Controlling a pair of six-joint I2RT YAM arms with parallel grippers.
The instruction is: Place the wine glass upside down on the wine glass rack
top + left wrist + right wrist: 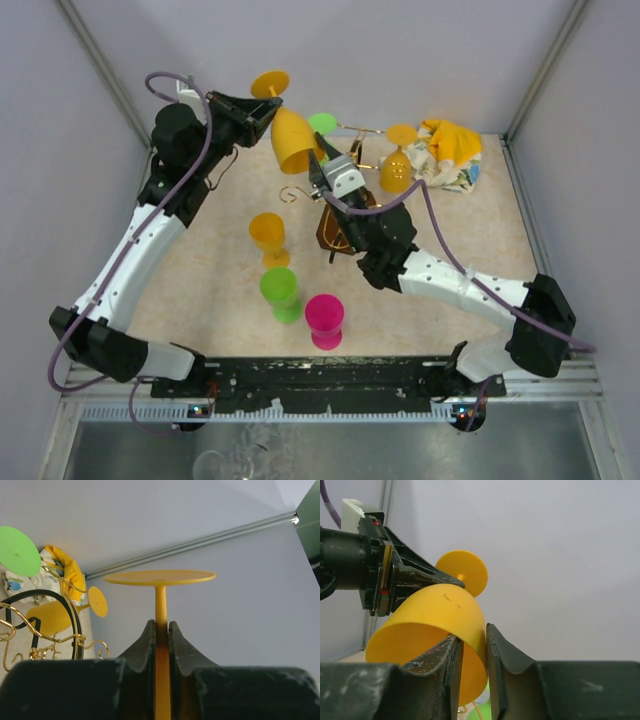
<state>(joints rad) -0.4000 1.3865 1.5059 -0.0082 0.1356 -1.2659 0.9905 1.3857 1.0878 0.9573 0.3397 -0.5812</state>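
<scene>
The yellow wine glass (293,140) hangs in the air over the back of the table, tilted, with its base (270,83) uppermost and its mouth facing down and to the right. My left gripper (262,108) is shut on the stem (160,605), just below the flat base (160,576). My right gripper (474,632) straddles the bowl's rim (470,645), one finger inside and one outside. Its jaws stand slightly apart, with a gap at the inner finger. The wine glass rack (335,232), gold wire round a dark oval, stands under my right arm (385,245) and is largely hidden by it.
A yellow glass (397,170) hangs upside down on the rack, and a green base (322,123) shows beside it. Yellow (267,235), green (280,290) and pink (325,318) glasses stand on the table in front. A crumpled cloth (450,150) lies at the back right.
</scene>
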